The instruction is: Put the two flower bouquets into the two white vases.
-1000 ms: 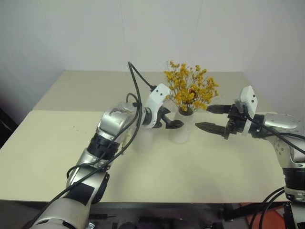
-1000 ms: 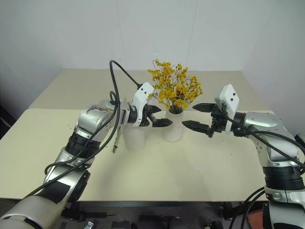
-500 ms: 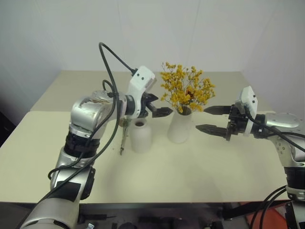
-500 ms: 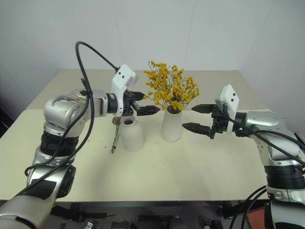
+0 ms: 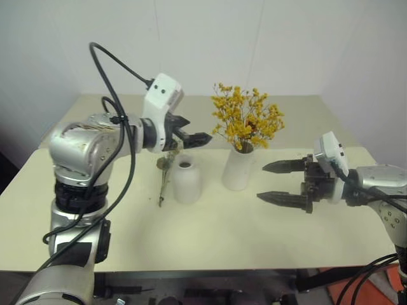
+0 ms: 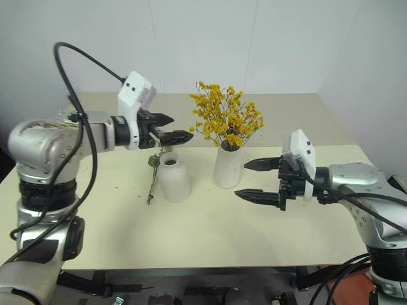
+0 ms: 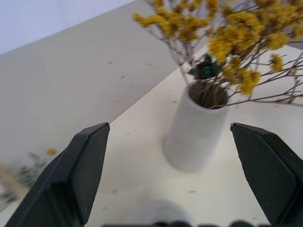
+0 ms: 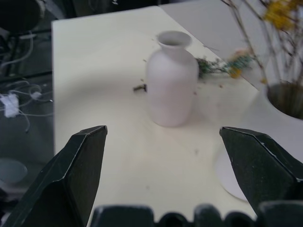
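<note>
While both jaws stand spread and empty, sprig [image 5: 165, 178] lies on bench [image 5: 210, 229], below left gripper [image 5: 191, 135], beside short vase [image 5: 187, 182].

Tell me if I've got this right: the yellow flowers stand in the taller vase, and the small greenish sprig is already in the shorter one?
Not quite. The sprig lies on the table beside the shorter vase, as the right eye view shows. The yellow flowers do stand in the taller vase.

Yellow bouquet [image 5: 247, 119] upright in tall vase [image 5: 238, 169]; empty short vase [image 5: 187, 181] beside it, grey-green sprig [image 5: 165, 178] lying to its left.
</note>
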{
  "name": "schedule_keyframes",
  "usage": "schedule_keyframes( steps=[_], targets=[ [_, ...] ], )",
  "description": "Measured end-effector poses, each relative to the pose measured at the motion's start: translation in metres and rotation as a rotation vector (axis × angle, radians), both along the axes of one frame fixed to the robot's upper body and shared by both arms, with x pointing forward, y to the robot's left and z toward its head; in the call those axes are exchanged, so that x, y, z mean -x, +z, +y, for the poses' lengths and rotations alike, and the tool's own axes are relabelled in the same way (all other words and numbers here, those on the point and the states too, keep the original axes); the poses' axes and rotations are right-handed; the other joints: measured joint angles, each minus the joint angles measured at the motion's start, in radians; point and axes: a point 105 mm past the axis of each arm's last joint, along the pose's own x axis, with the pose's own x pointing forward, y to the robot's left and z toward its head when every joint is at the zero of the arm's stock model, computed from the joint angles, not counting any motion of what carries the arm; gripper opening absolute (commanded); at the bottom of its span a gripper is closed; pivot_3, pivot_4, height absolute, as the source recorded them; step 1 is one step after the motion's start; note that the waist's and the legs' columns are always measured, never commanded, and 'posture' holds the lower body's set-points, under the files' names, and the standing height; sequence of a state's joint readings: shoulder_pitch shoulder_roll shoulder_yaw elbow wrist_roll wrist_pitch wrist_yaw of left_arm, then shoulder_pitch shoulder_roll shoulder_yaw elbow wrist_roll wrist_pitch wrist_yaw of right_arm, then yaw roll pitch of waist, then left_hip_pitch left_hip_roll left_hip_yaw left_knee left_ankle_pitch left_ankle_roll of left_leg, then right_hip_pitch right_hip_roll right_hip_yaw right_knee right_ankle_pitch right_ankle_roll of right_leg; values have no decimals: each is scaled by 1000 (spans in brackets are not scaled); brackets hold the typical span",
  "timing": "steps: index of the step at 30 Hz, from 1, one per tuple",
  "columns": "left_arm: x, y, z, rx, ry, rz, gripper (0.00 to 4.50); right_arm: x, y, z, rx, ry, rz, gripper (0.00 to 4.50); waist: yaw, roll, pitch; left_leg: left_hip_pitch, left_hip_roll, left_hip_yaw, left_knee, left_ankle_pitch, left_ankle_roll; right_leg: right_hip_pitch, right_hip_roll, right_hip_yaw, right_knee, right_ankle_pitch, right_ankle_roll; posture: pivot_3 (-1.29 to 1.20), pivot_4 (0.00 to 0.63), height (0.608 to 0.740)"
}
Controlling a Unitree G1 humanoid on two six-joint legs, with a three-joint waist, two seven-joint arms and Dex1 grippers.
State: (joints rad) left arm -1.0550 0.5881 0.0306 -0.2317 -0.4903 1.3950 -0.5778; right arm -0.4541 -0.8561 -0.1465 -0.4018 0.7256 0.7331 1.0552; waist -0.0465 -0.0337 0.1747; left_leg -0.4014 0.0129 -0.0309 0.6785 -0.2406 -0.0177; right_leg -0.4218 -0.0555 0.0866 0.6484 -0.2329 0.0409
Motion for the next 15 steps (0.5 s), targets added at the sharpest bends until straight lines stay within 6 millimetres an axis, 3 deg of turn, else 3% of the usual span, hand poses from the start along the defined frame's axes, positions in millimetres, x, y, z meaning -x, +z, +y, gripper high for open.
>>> schedule_keyframes(
  steps=[6,15],
  targets=[
    [-8,-13,50,-75,232,117,4485,0,1,19,-36,-21,3,4500,3,0,0,-1,0,0,0,0,0,0,0,0,0,0,0,0,150,740],
    [-17,-45,99,-134,474,332,4485,-3,13,32,-26,-20,-40,4500,5,0,0,-2,0,-1,0,0,0,-1,0,-2,0,0,0,0,150,740]
  ],
)
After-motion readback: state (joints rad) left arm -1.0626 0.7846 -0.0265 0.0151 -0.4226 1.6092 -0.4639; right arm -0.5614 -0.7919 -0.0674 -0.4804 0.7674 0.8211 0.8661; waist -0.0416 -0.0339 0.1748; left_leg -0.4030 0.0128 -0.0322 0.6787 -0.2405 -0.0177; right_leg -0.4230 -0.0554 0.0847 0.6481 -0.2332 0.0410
